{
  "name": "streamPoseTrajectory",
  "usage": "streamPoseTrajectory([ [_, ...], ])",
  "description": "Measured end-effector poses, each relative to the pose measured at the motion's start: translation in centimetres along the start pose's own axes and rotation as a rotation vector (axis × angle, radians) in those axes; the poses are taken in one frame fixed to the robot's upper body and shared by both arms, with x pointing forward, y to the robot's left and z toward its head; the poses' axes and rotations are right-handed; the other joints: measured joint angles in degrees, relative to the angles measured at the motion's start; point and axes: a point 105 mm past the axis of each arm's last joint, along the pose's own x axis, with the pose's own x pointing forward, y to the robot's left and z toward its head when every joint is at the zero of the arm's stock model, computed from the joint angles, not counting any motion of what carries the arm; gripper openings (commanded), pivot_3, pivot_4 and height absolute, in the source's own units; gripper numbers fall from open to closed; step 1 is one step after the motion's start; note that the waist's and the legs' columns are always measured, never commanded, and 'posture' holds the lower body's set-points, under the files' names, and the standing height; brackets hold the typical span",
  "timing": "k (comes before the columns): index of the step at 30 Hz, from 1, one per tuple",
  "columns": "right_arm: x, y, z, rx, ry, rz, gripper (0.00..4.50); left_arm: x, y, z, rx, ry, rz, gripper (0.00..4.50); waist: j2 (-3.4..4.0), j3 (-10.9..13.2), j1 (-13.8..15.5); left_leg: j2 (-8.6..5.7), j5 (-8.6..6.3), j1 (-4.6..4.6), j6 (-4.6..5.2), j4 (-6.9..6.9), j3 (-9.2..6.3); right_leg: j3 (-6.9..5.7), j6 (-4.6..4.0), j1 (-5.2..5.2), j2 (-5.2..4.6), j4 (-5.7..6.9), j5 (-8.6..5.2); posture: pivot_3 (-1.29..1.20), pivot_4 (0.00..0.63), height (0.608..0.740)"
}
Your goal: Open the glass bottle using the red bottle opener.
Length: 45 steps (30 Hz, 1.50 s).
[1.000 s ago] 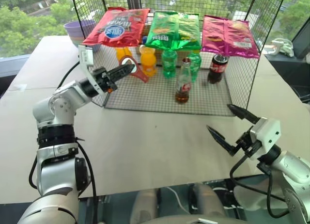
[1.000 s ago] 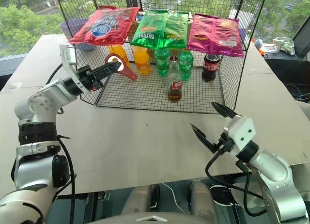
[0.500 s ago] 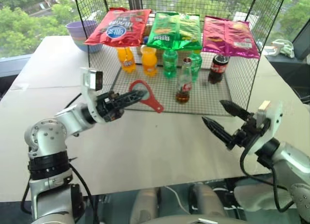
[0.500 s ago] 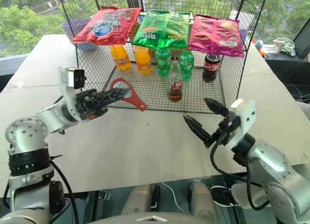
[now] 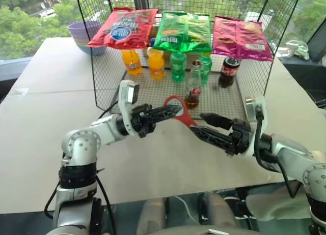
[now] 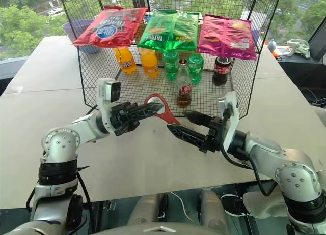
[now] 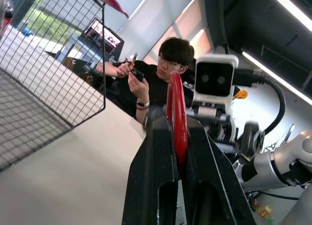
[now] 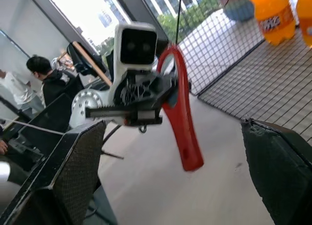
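Observation:
The glass bottle (image 5: 193,87) stands upright on the wire cage's floor, capped, with dark drink in its lower part. In front of the cage my left gripper (image 5: 176,110) is shut on the red bottle opener (image 5: 179,113), gripping its ring end while the handle slants down towards my right side. In the left wrist view the red bottle opener (image 7: 176,115) stands on edge between the black fingers (image 7: 156,186). My right gripper (image 5: 198,124) is open, and its fingertips flank the handle's end without touching it. In the right wrist view the red bottle opener (image 8: 181,122) hangs between the spread fingers (image 8: 73,171).
The wire cage (image 5: 108,87) holds orange bottles (image 5: 156,64), green bottles (image 5: 178,66) and a cola bottle (image 5: 229,71), with chip bags (image 5: 125,29) on top. A purple bowl (image 5: 84,31) sits at the back left. A person (image 7: 168,74) sits behind, seen in the left wrist view.
My left gripper carried the opener from the cage's left side to the table's front centre. My right gripper moved left, rolled over and brought its open fingers up to the opener's handle.

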Motion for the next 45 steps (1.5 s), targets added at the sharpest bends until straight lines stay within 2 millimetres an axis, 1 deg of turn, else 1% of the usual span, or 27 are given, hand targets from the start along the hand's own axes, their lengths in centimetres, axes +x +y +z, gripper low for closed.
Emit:
streamPoseTrajectory([
  [3,0.1,0.0,-0.4,-0.002,0.033,0.017,4.5,0.2,0.0,-0.1,0.001,0.004,-0.011,0.01,0.01,0.0,-0.1,0.0,0.0,0.01,0.0,0.0,0.0,0.0,0.0,-0.01,0.01,0.0,0.0,0.0,0.15,0.74],
  [5,0.3,-0.1,-0.6,0.001,0.053,0.034,4.5,0.5,0.1,-0.6,-0.01,0.02,-0.029,0.01,0.0,0.0,-0.1,0.0,0.0,0.0,0.0,0.0,-0.01,0.0,0.0,-0.01,0.01,0.01,0.0,0.0,0.15,0.74],
  [7,0.5,-0.3,-0.8,0.006,0.07,0.037,4.5,0.5,0.1,-0.5,-0.013,0.015,-0.035,0.01,0.0,0.0,-0.1,0.0,0.0,0.0,0.0,0.0,-0.01,0.0,0.0,-0.01,0.02,0.01,0.0,0.0,0.15,0.74],
  [11,0.9,-0.4,-0.6,0.014,0.057,0.049,4.5,0.8,0.0,-0.7,-0.015,0.025,-0.055,0.01,0.0,0.0,-0.1,0.0,0.0,-0.01,0.0,0.0,-0.02,0.0,0.01,-0.02,0.01,0.0,0.0,0.0,0.15,0.74],
  [14,1.2,-0.3,-0.8,0.027,0.056,0.061,4.5,1.0,0.0,-1.0,-0.022,0.033,-0.068,0.01,0.0,0.0,-0.1,0.0,0.0,-0.02,0.0,0.0,-0.03,-0.01,0.01,-0.02,0.01,0.0,0.0,0.0,0.15,0.74],
  [23,1.2,-0.2,-1.1,0.031,0.071,0.059,4.5,1.0,0.0,-1.1,-0.007,0.034,-0.072,0.01,0.0,0.0,-0.1,0.0,0.0,-0.02,0.0,0.0,-0.02,-0.01,0.01,-0.03,0.01,0.0,0.0,0.0,0.15,0.74],
  [24,1.3,-0.2,-1.1,0.031,0.072,0.06,3.97,1.1,-0.1,-1.2,-0.008,0.037,-0.078,0.0,0.0,0.0,-0.1,0.0,0.0,-0.02,0.0,0.0,-0.02,-0.01,0.01,-0.03,0.01,0.0,0.0,0.0,0.15,0.74],
  [25,1.3,-0.2,-1.1,0.032,0.072,0.061,3.66,1.1,-0.1,-1.2,-0.008,0.038,-0.079,0.0,0.01,0.0,-0.1,0.0,0.0,-0.02,0.0,0.0,-0.02,-0.01,0.01,-0.03,0.01,0.0,0.0,0.0,0.15,0.74],
  [26,1.3,-0.2,-1.1,0.032,0.072,0.063,3.17,1.1,-0.1,-1.3,-0.01,0.041,-0.082,0.0,0.0,0.0,-0.1,0.0,0.0,-0.02,0.0,0.0,-0.03,-0.01,0.01,-0.03,0.01,0.0,0.0,0.0,0.15,0.74],
  [27,1.4,-0.1,-1.1,0.031,0.073,0.067,2.82,1.1,-0.1,-1.3,-0.011,0.044,-0.087,0.0,0.01,0.0,-0.1,0.0,0.0,-0.02,0.0,0.0,-0.03,-0.01,0.01,-0.03,0.01,0.0,0.0,0.0,0.15,0.74],
  [29,1.6,0.0,-1.1,0.03,0.074,0.073,1.91,1.2,-0.2,-1.5,-0.012,0.051,-0.092,0.0,0.01,0.0,-0.1,0.0,0.0,-0.02,0.0,0.0,-0.03,-0.01,0.01,-0.04,0.01,0.0,0.0,0.0,0.15,0.74],
  [30,1.6,-0.1,-1.2,0.029,0.075,0.07,1.54,1.2,-0.2,-1.6,-0.012,0.055,-0.097,0.0,0.01,0.0,-0.1,0.01,0.0,-0.02,0.0,-0.01,-0.03,-0.01,0.01,-0.04,0.01,0.0,0.0,0.0,0.15,0.74],
  [37,1.6,-0.3,-1.3,0.031,0.081,0.058,1.54,1.0,-0.2,-1.7,-0.007,0.063,-0.096,0.0,0.01,0.0,-0.1,0.01,0.0,-0.03,0.0,-0.01,-0.03,-0.01,0.01,-0.05,0.01,-0.01,-0.01,0.0,0.15,0.74],
  [39,1.6,-0.3,-1.4,0.032,0.087,0.058,1.01,1.0,-0.1,-1.7,-0.008,0.063,-0.096,0.0,0.01,0.0,-0.1,0.01,0.0,-0.04,0.0,-0.01,-0.02,-0.01,0.01,-0.06,0.0,-0.01,-0.01,0.0,0.15,0.74],
  [40,1.6,-0.3,-1.4,0.033,0.09,0.056,0.89,1.0,-0.2,-1.8,-0.009,0.064,-0.099,0.0,0.0,0.0,-0.1,0.01,0.0,-0.04,0.0,-0.01,-0.02,0.0,0.01,-0.06,0.0,-0.01,-0.01,0.0,0.15,0.74],
  [41,1.5,-0.4,-1.5,0.035,0.097,0.056,0.4,1.0,-0.2,-1.8,-0.009,0.066,-0.105,0.0,0.0,0.0,-0.1,0.01,0.0,-0.04,0.0,-0.01,-0.02,0.0,0.01,-0.06,0.0,-0.01,-0.01,0.0,0.15,0.74],
  [42,1.5,-0.2,-1.5,0.039,0.099,0.074,0.01,0.9,-0.4,-1.8,-0.011,0.065,-0.115,0.0,0.0,0.0,-0.1,0.01,0.0,-0.06,0.0,-0.01,-0.02,0.0,0.01,-0.08,0.01,-0.01,-0.01,0.0,0.15,0.74],
  [45,1.5,0.0,-1.5,0.041,0.101,0.086,0.01,0.9,-0.5,-1.8,-0.01,0.064,-0.125,0.0,0.0,0.0,-0.1,0.01,0.0,-0.05,0.0,-0.02,-0.03,0.0,0.01,-0.08,0.01,-0.01,-0.01,0.0,0.15,0.74],
])
